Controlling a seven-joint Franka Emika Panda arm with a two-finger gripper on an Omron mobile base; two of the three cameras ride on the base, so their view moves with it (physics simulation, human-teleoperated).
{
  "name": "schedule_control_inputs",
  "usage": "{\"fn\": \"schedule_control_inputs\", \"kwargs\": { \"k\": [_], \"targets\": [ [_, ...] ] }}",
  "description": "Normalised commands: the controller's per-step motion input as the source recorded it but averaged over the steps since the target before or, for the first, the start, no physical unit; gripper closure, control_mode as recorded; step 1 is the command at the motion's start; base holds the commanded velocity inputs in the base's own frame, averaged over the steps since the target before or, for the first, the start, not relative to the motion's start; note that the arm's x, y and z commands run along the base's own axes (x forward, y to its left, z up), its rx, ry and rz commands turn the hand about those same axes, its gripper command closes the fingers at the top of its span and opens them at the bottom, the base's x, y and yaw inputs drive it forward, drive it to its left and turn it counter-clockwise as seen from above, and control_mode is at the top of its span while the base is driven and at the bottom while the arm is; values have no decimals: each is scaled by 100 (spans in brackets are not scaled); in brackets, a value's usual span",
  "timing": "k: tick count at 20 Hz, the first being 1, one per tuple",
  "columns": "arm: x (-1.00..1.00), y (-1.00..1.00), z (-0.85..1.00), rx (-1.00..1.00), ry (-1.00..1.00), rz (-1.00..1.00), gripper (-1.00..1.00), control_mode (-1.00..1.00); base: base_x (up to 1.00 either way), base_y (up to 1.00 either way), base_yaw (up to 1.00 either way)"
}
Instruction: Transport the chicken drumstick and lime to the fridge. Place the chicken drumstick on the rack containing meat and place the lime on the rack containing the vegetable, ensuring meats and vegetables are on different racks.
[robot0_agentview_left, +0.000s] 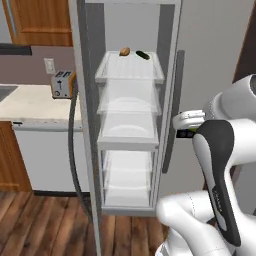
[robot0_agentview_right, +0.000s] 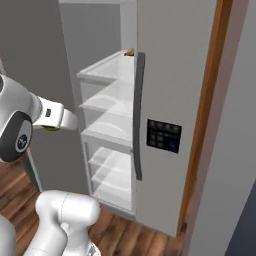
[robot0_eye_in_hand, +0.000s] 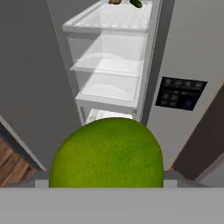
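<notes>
Two items — a brown piece (robot0_agentview_left: 124, 51) and a dark green vegetable (robot0_agentview_left: 143, 55) — are seen on the top rack of the open fridge (robot0_agentview_left: 130, 115) from the left base. From the right base, the gripper (robot0_agentview_right: 50, 128) is held left of the fridge. In the hand view, the lime (robot0_eye_in_hand: 106, 153) is clamped before the shelves.

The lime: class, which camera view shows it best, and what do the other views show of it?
The hand view shows the lime best: large, close, its green skin clear. The left base view shows a green sliver under the hand. The right base view shows a small green edge below the hand.
</notes>
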Motion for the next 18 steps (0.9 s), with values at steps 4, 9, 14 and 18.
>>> {"fn": "schedule_control_inputs", "kwargs": {
  "k": [4, 9, 14, 18],
  "targets": [
    [0, 0, 0, 0, 0, 0, 100, 100, 100, -1, 5],
    [0, 0, 0, 0, 0, 0, 100, 100, 100, 4, 2],
    [0, 0, 0, 0, 0, 0, 100, 100, 97, 92, 0],
    [0, 0, 0, 0, 0, 0, 100, 100, 100, 74, 0]
  ]
}}
